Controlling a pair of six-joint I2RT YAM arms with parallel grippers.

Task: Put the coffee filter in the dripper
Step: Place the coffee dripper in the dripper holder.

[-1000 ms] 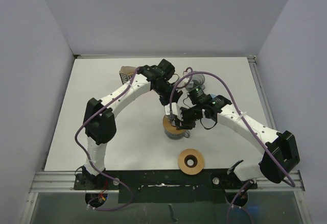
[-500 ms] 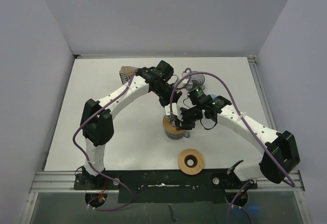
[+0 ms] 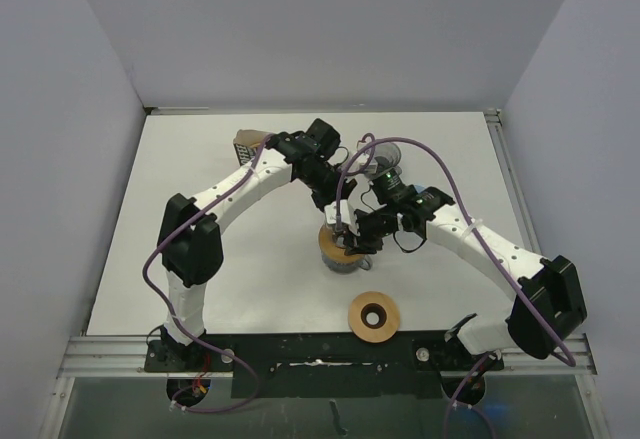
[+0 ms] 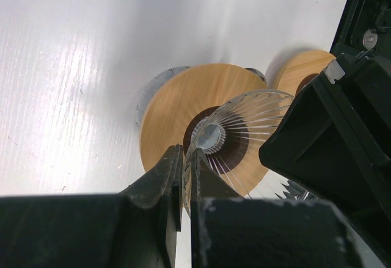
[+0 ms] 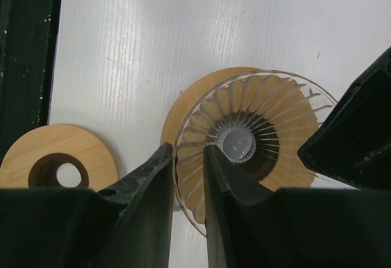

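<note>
Dripper [image 5: 256, 115] held by its rim from two sides, mid-table.
Left gripper [image 4: 185, 156] and right gripper [image 5: 187, 158] are each clamped on the ribbed glass rim, above a wooden collar [image 4: 171, 103]; another wooden ring [image 5: 36, 152] lies nearby on the table [image 5: 153, 36].

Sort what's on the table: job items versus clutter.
Job: dripper, pinched by left gripper and right gripper; wooden ring beneath it; brown stack at back, possibly filters.
Lying about: spare wooden ring; glass vessel at back.

White table [image 3: 270, 294], pale lavender walls [image 3: 330, 29]
</note>
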